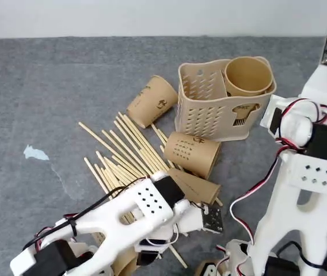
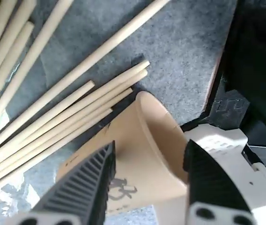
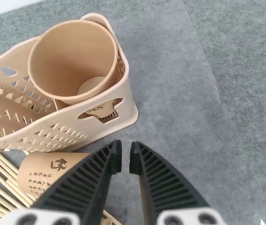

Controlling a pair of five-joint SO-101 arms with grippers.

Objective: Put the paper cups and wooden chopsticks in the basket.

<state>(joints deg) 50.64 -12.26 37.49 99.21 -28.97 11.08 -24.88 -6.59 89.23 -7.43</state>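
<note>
Grey felt surface (image 1: 37, 86), we record: left tool (image 2: 149, 157) apart astride a toppled brown paper cup (image 2: 142, 133) touching wooden chopsticks (image 1: 126, 146) near the tan slotted basket (image 1: 209, 115); right tool (image 3: 125, 157) together, empty; hazard, we judge: a hard squeeze crushing or ejecting the cup.

Lab-style bench: grey mat (image 1: 48, 92), white wall (image 1: 152, 17).
</note>
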